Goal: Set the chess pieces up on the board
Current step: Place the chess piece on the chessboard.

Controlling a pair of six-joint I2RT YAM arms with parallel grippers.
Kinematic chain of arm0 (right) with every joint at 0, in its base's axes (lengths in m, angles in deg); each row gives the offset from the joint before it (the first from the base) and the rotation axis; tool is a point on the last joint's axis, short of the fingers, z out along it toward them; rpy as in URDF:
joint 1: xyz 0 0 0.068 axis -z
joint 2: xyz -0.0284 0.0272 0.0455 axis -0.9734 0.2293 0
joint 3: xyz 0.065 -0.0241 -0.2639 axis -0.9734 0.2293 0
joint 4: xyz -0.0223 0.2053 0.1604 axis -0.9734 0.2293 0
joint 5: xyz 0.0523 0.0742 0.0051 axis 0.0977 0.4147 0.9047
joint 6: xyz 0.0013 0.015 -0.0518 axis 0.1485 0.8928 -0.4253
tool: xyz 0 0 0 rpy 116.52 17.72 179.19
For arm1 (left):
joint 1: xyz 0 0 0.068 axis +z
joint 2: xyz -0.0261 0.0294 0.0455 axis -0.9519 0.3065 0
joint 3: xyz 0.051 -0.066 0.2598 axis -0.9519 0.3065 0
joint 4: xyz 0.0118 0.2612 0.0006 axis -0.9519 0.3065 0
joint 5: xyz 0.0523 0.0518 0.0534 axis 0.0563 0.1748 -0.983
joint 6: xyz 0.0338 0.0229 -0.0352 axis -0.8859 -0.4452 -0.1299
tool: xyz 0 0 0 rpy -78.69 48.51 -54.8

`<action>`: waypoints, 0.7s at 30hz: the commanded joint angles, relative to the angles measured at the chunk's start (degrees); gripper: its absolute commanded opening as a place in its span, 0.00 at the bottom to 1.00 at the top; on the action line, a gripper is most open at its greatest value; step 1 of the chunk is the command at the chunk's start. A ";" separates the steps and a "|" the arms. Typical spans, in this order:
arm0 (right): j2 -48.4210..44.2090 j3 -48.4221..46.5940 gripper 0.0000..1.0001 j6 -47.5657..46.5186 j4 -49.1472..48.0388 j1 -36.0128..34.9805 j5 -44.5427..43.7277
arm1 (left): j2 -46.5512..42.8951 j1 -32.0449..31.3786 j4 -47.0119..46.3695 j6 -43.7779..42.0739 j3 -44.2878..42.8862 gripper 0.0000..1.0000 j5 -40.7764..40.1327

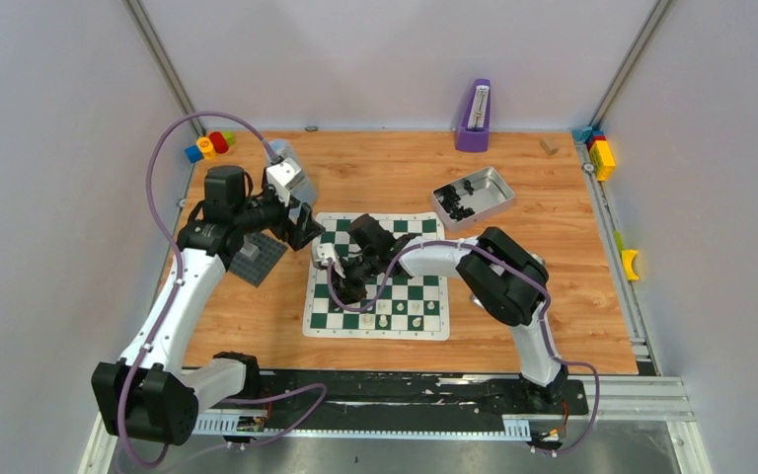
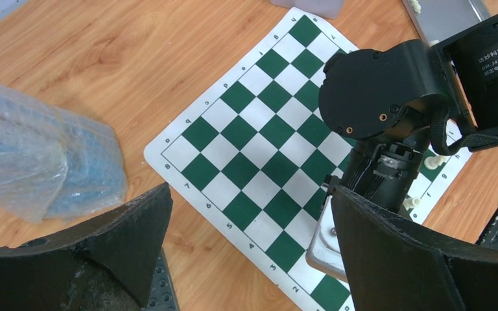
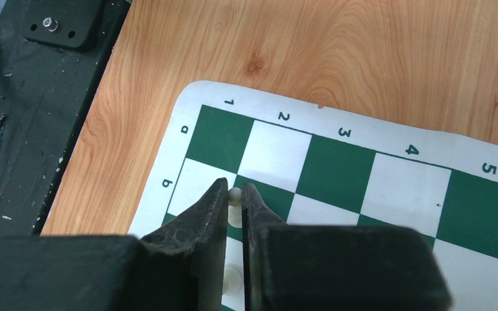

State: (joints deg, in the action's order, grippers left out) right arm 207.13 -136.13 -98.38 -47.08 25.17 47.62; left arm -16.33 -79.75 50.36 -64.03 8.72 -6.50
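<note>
R gripper (image 3: 234, 190): closed on a cream piece (image 3: 234, 196), pinching its round head btwn the fingertips.
Held piece, spot: over the board (image 3: 389, 188), approx one square in from the rounded corner printed 1 and a; can't tell if its foot touches the mat.
Second piece (image 3: 232, 278): cream, just under the R fingers, mostly hidden.
L gripper (image 2: 251, 194): jaws wide apart, nothing btwn them; hangs over the board's numbered edge, by the far-left corner in the top view.
Arm gap: R wrist (image 2: 389, 103) sits just beside one L finger; both arms crowd the board's left half.
Chess pieces (image 1: 400, 314): short cream row on the nearest ranks, along the near edge.
Board edges: flat; white border shows on near, right and far sides; near edge close to the black base rail (image 1: 405, 385), wood strip btwn.
Grey plate (image 1: 257, 259): left of the board, narrow wood strip btwn.
Plastic bag (image 2: 39, 162): on the wood beside the board's corner, apart from it.
Tray (image 1: 474, 197): metal, dark pieces inside, past the far-right corner, touching the border.
Open room: bare table (image 1: 553, 316) wood right of the board only beyond a metal tray of cream pieces under the R arm, out to the table's edge; wide wood band beyond the far border too.
</note>
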 commanded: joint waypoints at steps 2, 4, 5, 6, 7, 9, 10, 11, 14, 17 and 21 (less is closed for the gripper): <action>1.14 -2.51 0.11 -0.66 -0.63 0.01 0.55 | -1.18 0.65 -2.34 -0.68 -0.03 1.00 -0.06; 1.13 -2.60 0.11 -0.52 -0.64 -0.01 0.65 | -1.13 0.65 -2.53 -0.59 -0.02 1.00 0.02; 0.94 -2.72 0.11 -0.48 -0.67 -0.02 0.69 | -1.14 0.65 -2.52 -0.60 -0.02 1.00 0.02; 1.03 -2.80 0.11 -0.42 -0.69 0.05 0.70 | -1.04 0.65 -2.47 -0.60 -0.09 1.00 0.04; 1.12 -2.93 0.11 -0.36 -0.66 -0.01 0.70 | -1.01 0.59 -2.44 -0.51 -0.15 1.00 0.03; 1.29 -3.11 0.11 -0.28 -0.55 0.00 0.78 | -1.03 0.64 -2.42 -0.51 -0.20 1.00 0.07; 1.52 -3.25 0.11 -0.32 -0.54 -0.01 0.79 | -1.04 0.65 -2.38 -0.51 -0.20 1.00 0.07; 1.59 -3.36 0.12 -0.19 -0.52 0.04 0.81 | -1.08 0.69 -2.36 -0.53 -0.20 1.00 0.09; 1.88 -3.81 0.12 -0.18 -0.20 -0.02 0.71 | -1.10 0.74 -2.38 -0.59 -0.20 1.00 0.06; 1.86 -3.85 0.13 -0.27 -0.01 -0.01 0.63 | -1.08 0.70 -2.36 -0.66 -0.12 1.00 0.09; 1.59 -3.15 0.15 -0.73 0.01 -0.01 0.27 | -0.91 0.73 -2.43 -0.66 -0.04 1.00 0.18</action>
State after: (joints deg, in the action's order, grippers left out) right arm 208.18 -137.92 -98.38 -46.90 25.17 47.42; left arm -16.33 -79.55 50.04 -64.03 8.72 -6.54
